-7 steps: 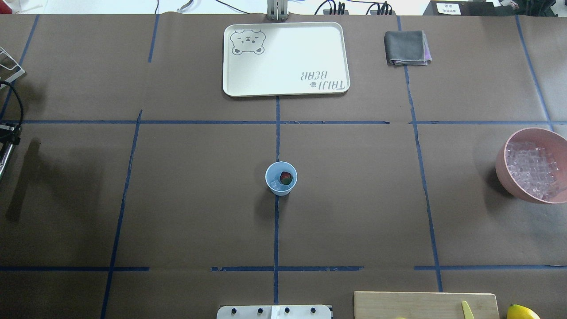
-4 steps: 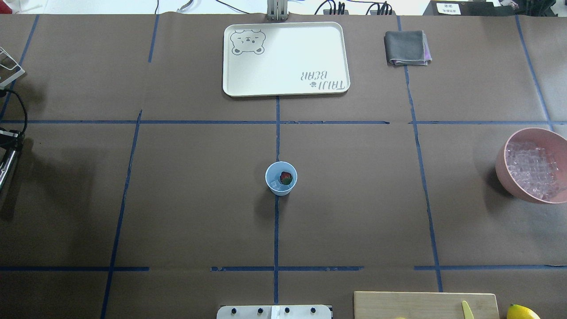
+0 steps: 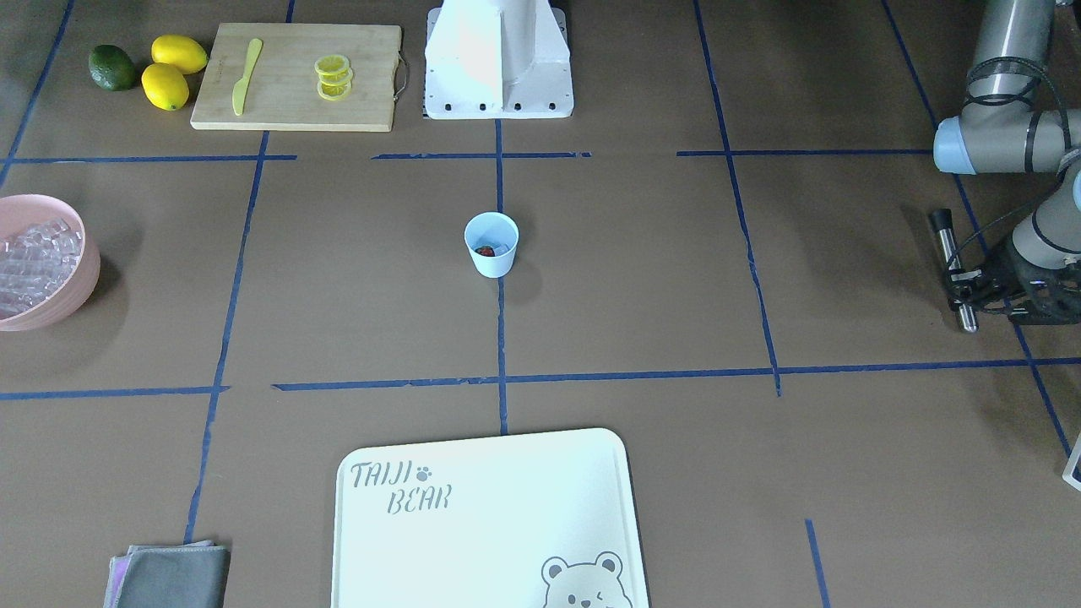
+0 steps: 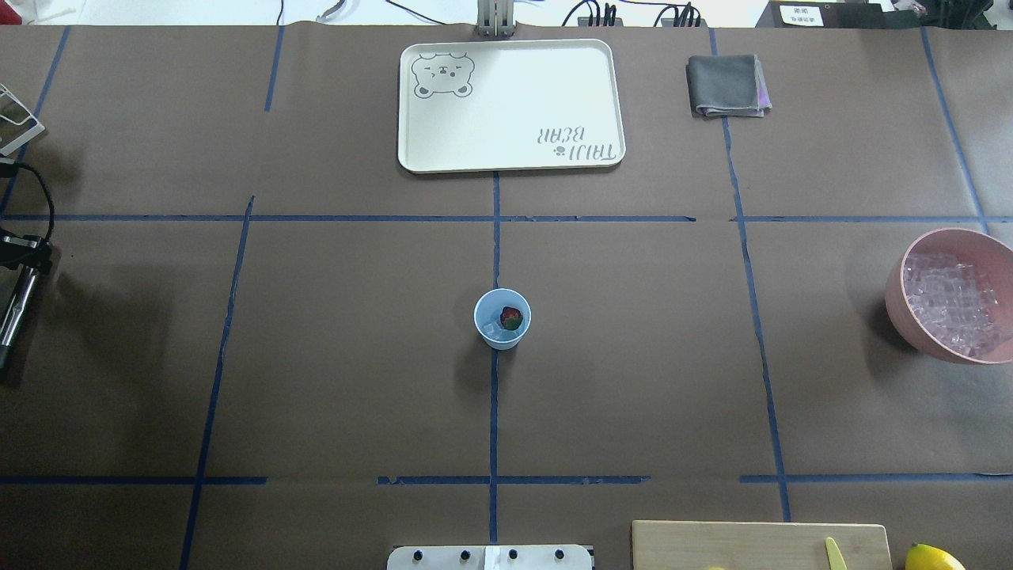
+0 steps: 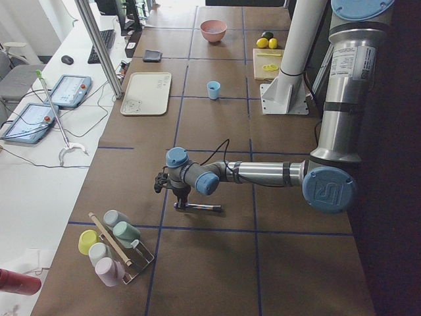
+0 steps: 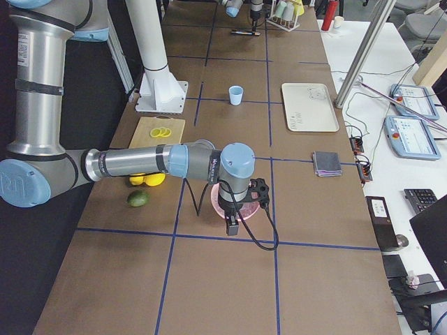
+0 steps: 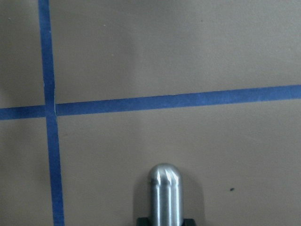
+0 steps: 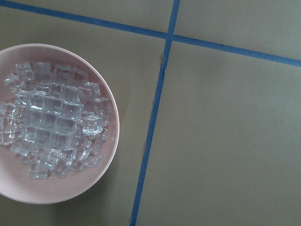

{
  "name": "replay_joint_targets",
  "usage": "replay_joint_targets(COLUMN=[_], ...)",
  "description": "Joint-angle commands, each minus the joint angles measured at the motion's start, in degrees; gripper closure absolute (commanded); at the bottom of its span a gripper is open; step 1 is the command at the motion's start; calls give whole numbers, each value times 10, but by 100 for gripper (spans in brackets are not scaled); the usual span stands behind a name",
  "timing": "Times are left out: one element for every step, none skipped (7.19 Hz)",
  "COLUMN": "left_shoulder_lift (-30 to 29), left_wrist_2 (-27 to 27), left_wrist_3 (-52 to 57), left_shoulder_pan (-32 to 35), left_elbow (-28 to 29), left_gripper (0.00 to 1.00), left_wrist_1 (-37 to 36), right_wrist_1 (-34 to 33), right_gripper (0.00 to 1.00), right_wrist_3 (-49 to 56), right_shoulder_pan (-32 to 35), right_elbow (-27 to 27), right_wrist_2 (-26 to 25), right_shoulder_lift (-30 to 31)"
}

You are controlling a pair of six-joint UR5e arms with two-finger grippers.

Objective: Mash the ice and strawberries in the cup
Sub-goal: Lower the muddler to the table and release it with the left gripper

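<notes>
The pale-blue cup (image 4: 502, 318) stands upright at the table's centre and also shows in the front view (image 3: 491, 245). Inside it lie a red strawberry (image 4: 512, 318) and a few clear ice cubes (image 4: 492, 331). My left gripper (image 3: 960, 283) is far off at the table's left end, opening around a metal rod (image 3: 953, 270) with a rounded end (image 7: 162, 193) to let it go, low over the paper. My right gripper (image 6: 236, 209) hangs over the pink bowl (image 8: 114, 141) full of ice (image 8: 51, 122). It is fully open.
A white bear tray (image 4: 510, 105) and a grey cloth (image 4: 726, 85) lie at the far side. A cutting board (image 3: 296, 76) with a yellow knife, lemon slices, lemons and a lime sits by the robot base (image 3: 498, 59). A rack of cups (image 5: 112, 247) stands at the left end.
My left gripper with the rod has shifted a little further into the overhead view at the left edge. The cup and its contents have not moved.
</notes>
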State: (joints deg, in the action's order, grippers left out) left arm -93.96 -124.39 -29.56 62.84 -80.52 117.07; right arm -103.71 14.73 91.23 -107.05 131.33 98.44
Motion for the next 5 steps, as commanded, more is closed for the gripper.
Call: replay_joint_targets(left_shoulder_lift=[2,-1,0,-1,-1], left_wrist_2=[-37,-52,-64,-80,-80], left_wrist_3=[6,11,69,155,249], left_shoulder_pan=[2,6,20,79,133], left_elbow=[-20,-32,-32,-39,-54], left_gripper=[0,0,0,0,0], left_wrist_1=[-5,-10,-19,-76,-153], right_wrist_1=[0,0,0,0,0], right_gripper=[1,1,1,1,1], right_wrist_3=[-4,-5,-4,-4,-4], right_shoulder_pan=[0,0,0,0,0], right_elbow=[-2,-2,-1,-1,-1], right_wrist_2=[1,2,2,2,2], right_shoulder_lift=[0,0,0,0,0])
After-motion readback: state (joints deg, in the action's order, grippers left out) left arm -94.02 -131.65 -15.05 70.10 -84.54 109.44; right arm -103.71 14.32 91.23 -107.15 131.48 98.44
